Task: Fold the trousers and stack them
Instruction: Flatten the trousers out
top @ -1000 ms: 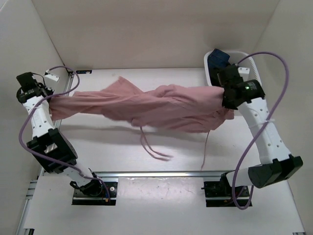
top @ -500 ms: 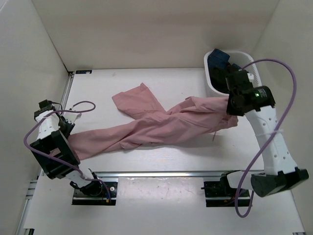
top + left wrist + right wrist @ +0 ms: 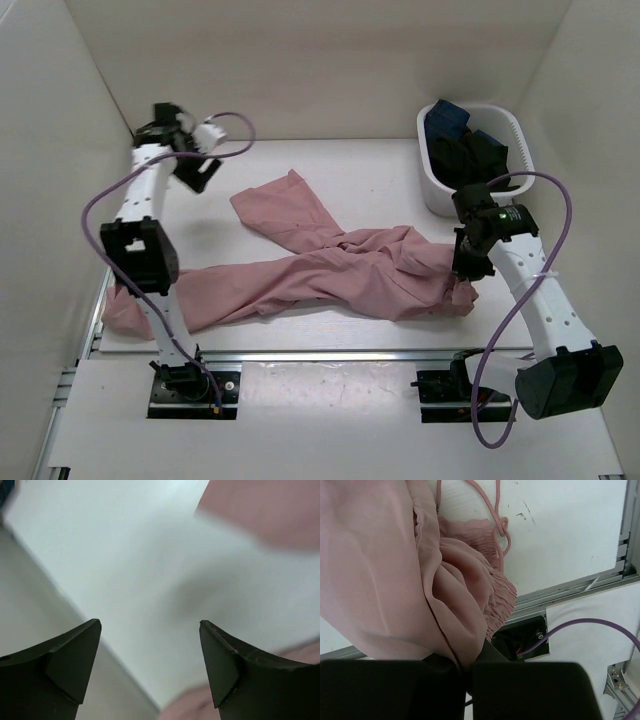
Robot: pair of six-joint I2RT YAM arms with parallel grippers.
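The dusty-pink trousers (image 3: pixel 330 275) lie crumpled across the table. One leg runs to the near left edge and the other points toward the back. My left gripper (image 3: pixel 197 172) hangs open above the far left of the table, away from the cloth. In the left wrist view its jaws (image 3: pixel 150 630) stand wide with nothing between them, and blurred pink fabric (image 3: pixel 260 510) shows beyond. My right gripper (image 3: pixel 465 265) is shut on the trousers (image 3: pixel 395 570) at the waist end. The gathered waistband (image 3: pixel 492 545) and drawstring (image 3: pixel 496 510) hang beside the pinched fold.
A white basket (image 3: pixel 437 190) holding dark clothes (image 3: pixel 470 150) stands at the back right, just behind the right arm. A metal rail (image 3: pixel 330 355) runs along the table's near edge. Walls close in the left, back and right sides.
The left gripper opened, let go of the trouser leg and swung to the far left. The trousers dropped flat onto the table. The right gripper came lower and nearer, still holding the waist.
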